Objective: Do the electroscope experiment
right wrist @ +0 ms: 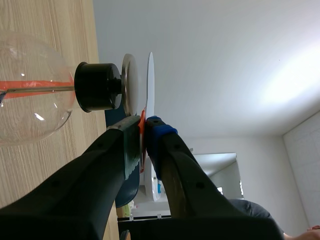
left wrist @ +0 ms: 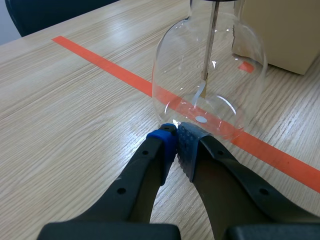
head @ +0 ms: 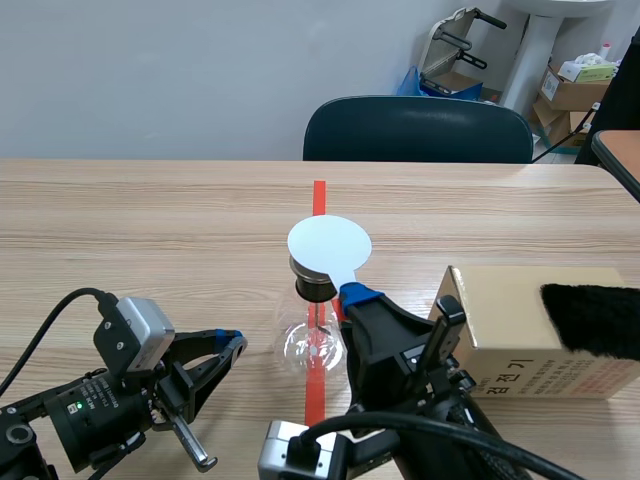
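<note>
Right tool: fingers clamped on the handle tab of the white disc. The disc stands just ahead of the fingertips. Its flat face is level and parallel to the metal plate of the electroscope, and its handle runs back into my grip. A thin gap shows between disc and plate, so I judge them just apart, not touching.

Left tool: fingers together, holding nothing. The tips are held low above the bench, right at the foot of the glass flask ahead of them.

Electroscope: upright on the red tape line, between my two tools. Its long axis is vertical, along the rod. The black stopper and the plate are at the top; the leaf hangs at the rod's lower end. The leaf stands off.

Beyond the right tool, on its outer side, is a cardboard box with a black furry pad lying on it.

Progress, as a judgement: the disc is in hand and presented over the plate, so the test is at its middle. Still to do: observe the leaf, draw the disc away and set it down.
</note>
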`<state>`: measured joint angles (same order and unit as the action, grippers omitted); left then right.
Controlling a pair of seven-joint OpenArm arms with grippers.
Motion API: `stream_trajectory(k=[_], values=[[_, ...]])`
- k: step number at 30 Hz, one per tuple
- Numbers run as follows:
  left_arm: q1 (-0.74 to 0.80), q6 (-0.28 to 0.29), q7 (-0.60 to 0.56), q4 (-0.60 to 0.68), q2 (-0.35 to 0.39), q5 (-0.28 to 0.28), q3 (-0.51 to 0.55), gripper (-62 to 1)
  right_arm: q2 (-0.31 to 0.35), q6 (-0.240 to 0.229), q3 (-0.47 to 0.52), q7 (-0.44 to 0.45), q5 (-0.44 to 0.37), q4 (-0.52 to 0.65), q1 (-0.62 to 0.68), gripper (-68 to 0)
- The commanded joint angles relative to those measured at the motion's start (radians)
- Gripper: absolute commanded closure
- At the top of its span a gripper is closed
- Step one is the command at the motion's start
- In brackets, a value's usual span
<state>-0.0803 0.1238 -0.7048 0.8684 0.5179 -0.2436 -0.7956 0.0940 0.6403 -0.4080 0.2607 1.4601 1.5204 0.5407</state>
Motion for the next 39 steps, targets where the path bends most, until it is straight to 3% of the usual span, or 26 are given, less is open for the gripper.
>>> stream_trajectory(k=[1, 4, 11, 18, 23, 39], values=[[0.003, 0.002, -0.013, 0.022, -0.005, -0.003, 0.001, -4.4, 0.000, 0.018, 0.001, -0.010, 0.001, 0.018, -0.009, -1.7], [0.003, 0.002, -0.013, 0.022, -0.005, -0.003, 0.001, -4.4, 0.000, 0.021, 0.001, -0.029, 0.001, 0.018, -0.009, -1.7], [0.003, 0.002, -0.013, 0.022, -0.005, -0.003, 0.001, -4.4, 0.000, 0.101, 0.001, -0.071, 0.001, 0.021, -0.003, -1.7], [0.002, 0.002, -0.015, 0.022, -0.005, -0.003, 0.001, -4.4, 0.038, 0.143, 0.006, -0.166, 0.001, 0.077, 0.079, -1.8], [0.002, 0.002, -0.018, 0.022, -0.005, -0.002, 0.001, -4.4, 0.053, 0.143, 0.009, -0.227, 0.001, 0.106, 0.138, -1.8], [0.002, 0.002, -0.018, 0.022, -0.005, -0.003, 0.001, -4.4, 0.064, 0.143, 0.030, -0.264, 0.001, 0.111, 0.160, -1.8]])
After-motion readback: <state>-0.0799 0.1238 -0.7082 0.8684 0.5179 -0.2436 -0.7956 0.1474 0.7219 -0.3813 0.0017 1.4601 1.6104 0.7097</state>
